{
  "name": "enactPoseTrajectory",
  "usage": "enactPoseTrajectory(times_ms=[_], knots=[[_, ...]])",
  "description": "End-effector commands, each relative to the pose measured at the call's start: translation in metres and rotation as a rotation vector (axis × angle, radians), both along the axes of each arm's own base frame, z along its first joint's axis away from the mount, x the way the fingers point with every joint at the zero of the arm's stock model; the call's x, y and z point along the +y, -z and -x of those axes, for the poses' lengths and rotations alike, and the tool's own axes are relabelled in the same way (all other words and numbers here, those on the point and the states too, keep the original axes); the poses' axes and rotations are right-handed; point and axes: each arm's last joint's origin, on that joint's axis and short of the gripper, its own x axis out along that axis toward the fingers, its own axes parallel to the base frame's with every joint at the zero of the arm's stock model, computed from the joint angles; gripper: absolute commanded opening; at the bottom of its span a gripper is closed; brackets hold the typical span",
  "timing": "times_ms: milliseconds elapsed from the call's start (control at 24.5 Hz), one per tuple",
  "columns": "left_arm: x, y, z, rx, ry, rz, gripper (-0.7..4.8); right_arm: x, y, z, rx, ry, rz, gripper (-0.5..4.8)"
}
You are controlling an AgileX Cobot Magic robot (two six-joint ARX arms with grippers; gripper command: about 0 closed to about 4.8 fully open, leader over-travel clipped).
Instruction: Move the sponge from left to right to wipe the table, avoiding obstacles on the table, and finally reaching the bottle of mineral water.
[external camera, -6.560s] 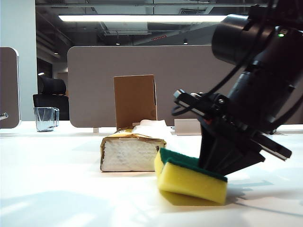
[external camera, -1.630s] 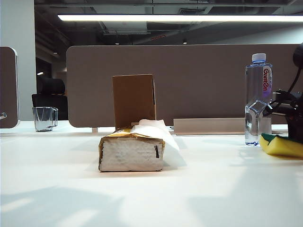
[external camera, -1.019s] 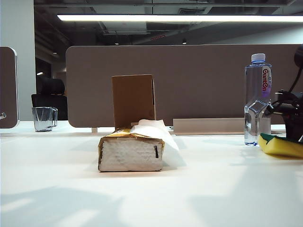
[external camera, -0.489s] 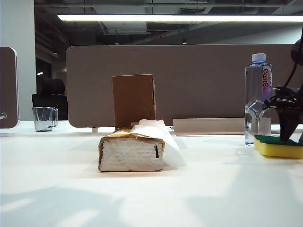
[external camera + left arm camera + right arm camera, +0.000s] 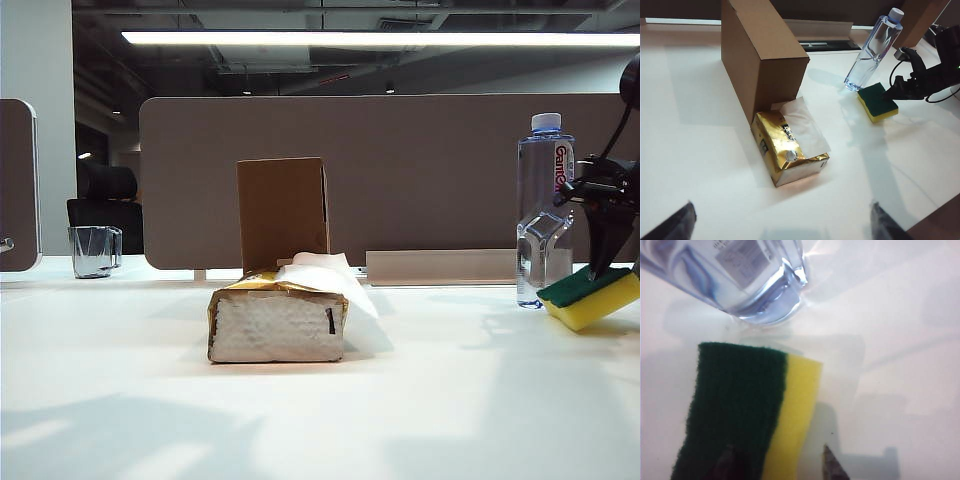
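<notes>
Exterior view: bottle (image 5: 546,215) upright at far right of the worktop (image 5: 320,400), part full of water. Sponge (image 5: 590,297) just beside it, tilted, green side up, far end lifted. Half a second ago it lay flat; before that it drooped the other way. Right pincer (image 5: 603,262) sits over the sponge, fingertips astride it; grip or mere contact, cannot tell. Tissue pack (image 5: 279,318) has one sheet sticking out, cardboard box (image 5: 283,212) upright behind it, both unmoved. Left pincer (image 5: 780,220) spread wide, holding nothing, above the near worktop.

grey partition (image 5: 400,170), ceiling strip light (image 5: 380,38)
</notes>
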Motion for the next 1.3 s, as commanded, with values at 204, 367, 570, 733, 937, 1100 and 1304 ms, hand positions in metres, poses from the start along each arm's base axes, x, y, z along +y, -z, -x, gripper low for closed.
enactPoseTrajectory(times_ms=[204, 367, 570, 733, 937, 1100, 1304], knots=[[0.0, -0.003, 0.001, -0.013, 0.021, 0.02, 4.79, 0.0, -0.005, -0.002, -0.02, -0.012, -0.02, 2.74], [0.0, -0.003, 0.001, -0.013, 0.022, 0.019, 4.79, 0.0, -0.008, -0.002, -0.018, -0.011, -0.02, 2.74], [0.0, -0.003, 0.001, -0.012, 0.022, 0.019, 4.79, 0.001, -0.028, 0.005, -0.074, -0.011, -0.017, 2.69], [0.0, -0.003, 0.001, -0.007, 0.022, 0.016, 4.79, 0.002, -0.067, 0.027, -0.158, -0.023, -0.023, 2.28], [0.0, -0.003, 0.001, -0.012, 0.032, 0.011, 4.79, 0.006, -0.108, 0.057, -0.275, -0.064, -0.052, 1.17], [0.001, -0.004, 0.0, -0.101, 0.019, -0.109, 3.45, 0.008, -0.124, 0.074, -0.313, -0.098, -0.084, 0.39], [0.004, -0.004, -0.002, -0.156, -0.064, -0.217, 2.32, 0.009, -0.12, 0.084, -0.31, -0.116, -0.1, -0.07]])
